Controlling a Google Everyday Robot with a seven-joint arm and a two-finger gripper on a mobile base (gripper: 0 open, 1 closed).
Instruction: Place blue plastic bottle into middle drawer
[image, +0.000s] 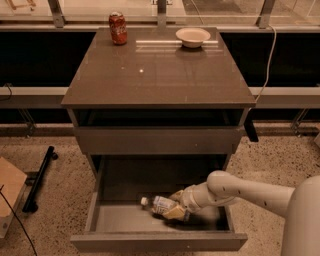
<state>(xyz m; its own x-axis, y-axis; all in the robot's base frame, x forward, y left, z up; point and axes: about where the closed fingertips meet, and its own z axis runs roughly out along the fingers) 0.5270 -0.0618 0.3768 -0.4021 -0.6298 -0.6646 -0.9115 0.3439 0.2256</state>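
- Blue plastic bottle (161, 204), small and clear with a white cap and a blue-and-white label: lies tilted on its side, low inside the open drawer, cap pointing left. Cannot tell whether it touches the floor of the drawer.
- Claw (173, 205), the beige two-finger end of the white arm: inside the drawer, right of centre, opening around the bottle's base end, with one finger above and one below.
- Middle drawer (159, 242), wide, grey, handle-less, pale inner floor: pulled well out; the bottle sits within its walls, nearer the front rim than the back.
- Step in hand, my judgement: set down and release.
- To do it well: with the bottle's side resting on the floor, spread the fingers only enough to free it. The round body may roll, so let go with no sideways push.
- Withdraw up and to the right, and keep the arm off the front rim and the right wall.
- Risk: the lower finger sits under the bottle and could flick it on leaving.
- Count, task things: bottles 1; open drawers 1; claws 1.
- Count, rest: closed upper grey drawer front (157, 141) 1; brown counter (160, 75) 1, carrying red soda can (118, 21) 1 and white shallow bowl (193, 36) 1, both at the far edge, well apart.
- Floor, left: black bar (40, 177) 1.
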